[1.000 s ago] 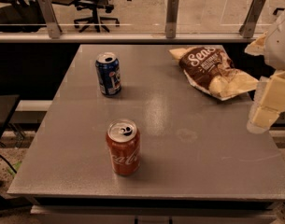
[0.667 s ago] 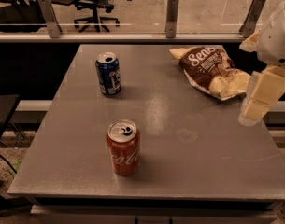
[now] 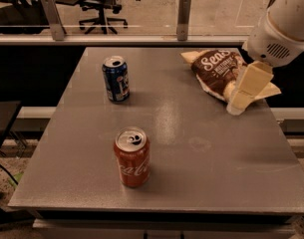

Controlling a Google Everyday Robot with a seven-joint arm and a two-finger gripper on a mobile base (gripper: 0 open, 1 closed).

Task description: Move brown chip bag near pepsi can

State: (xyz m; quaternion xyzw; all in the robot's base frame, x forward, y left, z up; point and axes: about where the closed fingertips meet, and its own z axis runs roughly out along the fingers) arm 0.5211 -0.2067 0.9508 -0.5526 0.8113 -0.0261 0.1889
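Note:
The brown chip bag lies flat at the far right of the grey table, its white lettering facing up. The pepsi can stands upright at the far left-centre of the table, well apart from the bag. My gripper hangs from the white arm at the right and reaches down over the bag's near right part, covering some of it. I cannot tell whether it touches the bag.
A red-orange cola can stands upright near the front, left of centre. A glass railing with metal posts runs behind the table, with office chairs beyond. The table's edges drop off on all sides.
My gripper has moved left from beyond the table's right edge to over the near right part of the chip bag. The bag and both cans have not moved.

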